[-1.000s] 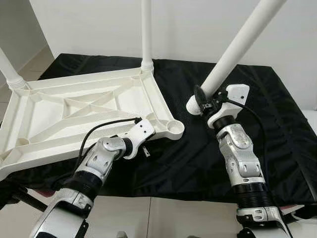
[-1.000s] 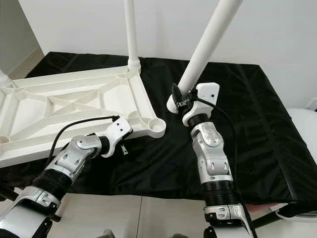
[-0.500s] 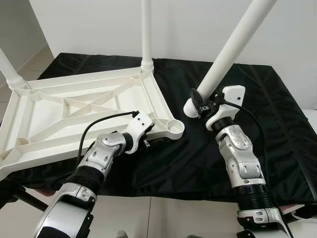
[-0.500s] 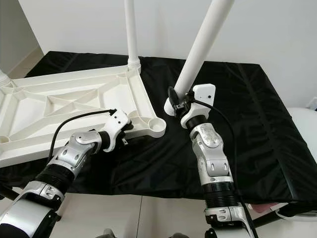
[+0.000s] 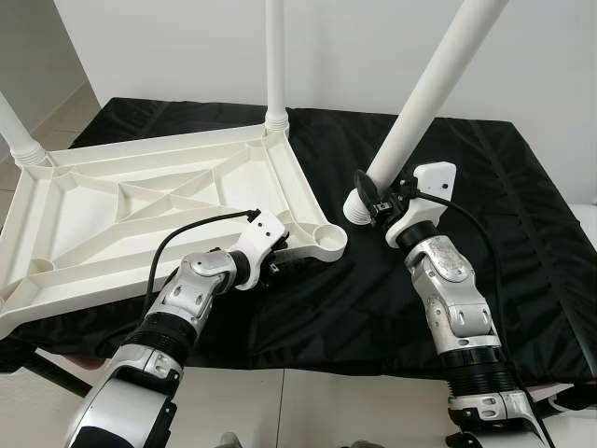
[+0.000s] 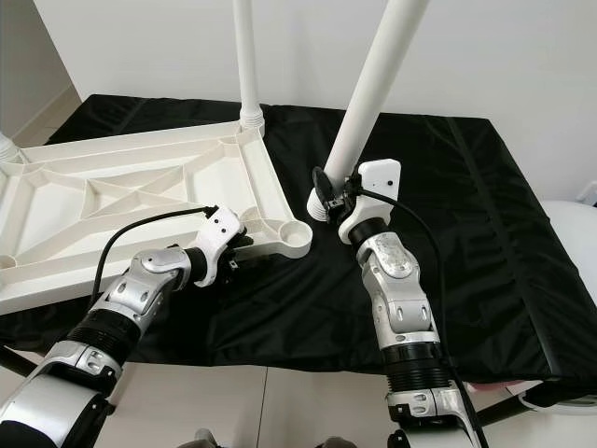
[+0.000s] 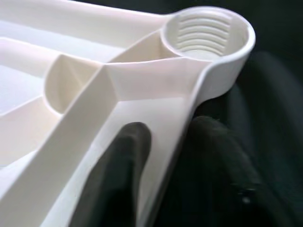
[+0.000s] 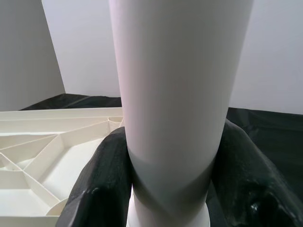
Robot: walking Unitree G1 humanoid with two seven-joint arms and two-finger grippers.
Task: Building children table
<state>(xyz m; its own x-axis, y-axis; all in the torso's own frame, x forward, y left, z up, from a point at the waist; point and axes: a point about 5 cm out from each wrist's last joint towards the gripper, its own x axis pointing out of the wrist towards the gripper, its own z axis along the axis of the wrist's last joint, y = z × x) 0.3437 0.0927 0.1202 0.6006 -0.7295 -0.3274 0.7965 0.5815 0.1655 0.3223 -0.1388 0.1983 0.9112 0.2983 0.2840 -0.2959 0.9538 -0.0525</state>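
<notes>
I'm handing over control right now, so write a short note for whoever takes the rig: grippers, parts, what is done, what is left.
Right gripper: shut on a loose table leg, held tilted, its lower end just beside the corner socket.
Left gripper: jaws astride the edge of the upside-down tabletop near that socket, steadying it; whether they press on it I cannot tell.
Tabletop lies on the black cloth.
Done: a leg stands in the far corner and another leg at the left.
Left: bring the held leg over the threaded socket and screw it in.
</notes>
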